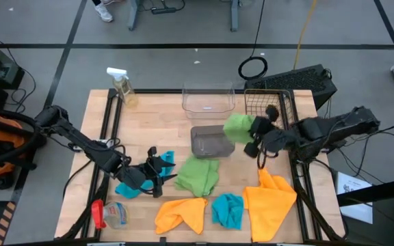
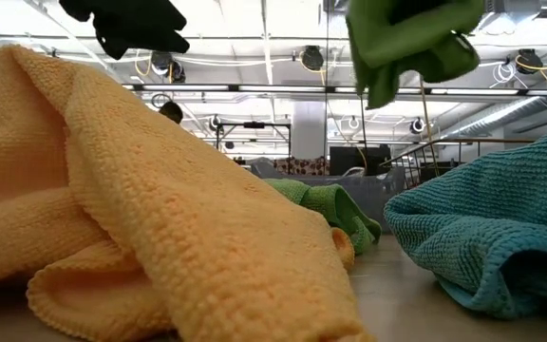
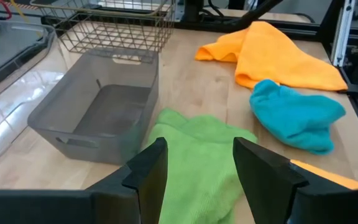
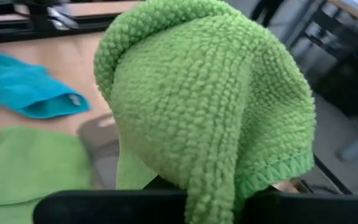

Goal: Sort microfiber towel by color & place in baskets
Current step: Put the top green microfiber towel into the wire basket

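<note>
My right gripper (image 1: 252,131) is shut on a lime green towel (image 1: 238,126), carried over the right end of the smoky grey tub (image 1: 211,141). The same towel (image 4: 204,99) hides the fingers in the right wrist view. My left gripper (image 1: 160,171) is open, just left of the second green towel (image 1: 198,175), which lies flat on the table. In the left wrist view that towel (image 3: 197,155) shows between the open fingers. One turquoise towel (image 1: 125,187) lies under the left gripper. Another turquoise towel (image 1: 228,210) and two orange towels (image 1: 182,213) (image 1: 271,198) lie near the front edge. My right gripper holds the green towel bunched up, reaching in level from the table's right. The cloth drapes over the fingers and hides the place of contact. The towel is lifted clear, and a hemmed edge (image 4: 272,171) hangs below the gripper.
The clear tub (image 1: 207,99) stands behind the grey tub, with the wire-mesh basket (image 1: 269,102) to its right. A spray bottle (image 1: 122,85) stands at the far left corner. A small clear bottle with a red cap (image 1: 108,213) lies at the near left.
</note>
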Robot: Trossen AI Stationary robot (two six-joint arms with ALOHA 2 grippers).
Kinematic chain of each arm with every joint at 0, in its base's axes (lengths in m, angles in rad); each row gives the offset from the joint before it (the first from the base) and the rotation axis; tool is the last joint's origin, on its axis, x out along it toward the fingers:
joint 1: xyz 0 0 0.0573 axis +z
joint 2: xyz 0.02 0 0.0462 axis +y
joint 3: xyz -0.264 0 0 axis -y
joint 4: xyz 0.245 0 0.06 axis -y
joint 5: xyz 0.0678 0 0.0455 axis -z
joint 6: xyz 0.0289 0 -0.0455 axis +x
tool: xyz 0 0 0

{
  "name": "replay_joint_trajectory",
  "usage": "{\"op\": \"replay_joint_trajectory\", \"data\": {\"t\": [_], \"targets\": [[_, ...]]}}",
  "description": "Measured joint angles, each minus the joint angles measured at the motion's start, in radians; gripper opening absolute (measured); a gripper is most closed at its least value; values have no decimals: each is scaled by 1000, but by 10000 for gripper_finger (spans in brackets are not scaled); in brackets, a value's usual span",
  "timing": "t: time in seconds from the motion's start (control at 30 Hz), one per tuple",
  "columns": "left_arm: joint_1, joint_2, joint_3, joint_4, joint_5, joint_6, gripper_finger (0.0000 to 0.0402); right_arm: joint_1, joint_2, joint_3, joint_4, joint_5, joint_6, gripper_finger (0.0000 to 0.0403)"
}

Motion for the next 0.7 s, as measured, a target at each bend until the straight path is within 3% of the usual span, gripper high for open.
{"op": "replay_joint_trajectory", "data": {"t": [0.47,0.7], "targets": [[64,0,0,-3,-15,10,190,-262,-57,0,-258,-22,114,6],[124,0,0,-4,-15,53,190,-450,-56,0,-298,-203,54,3]]}}
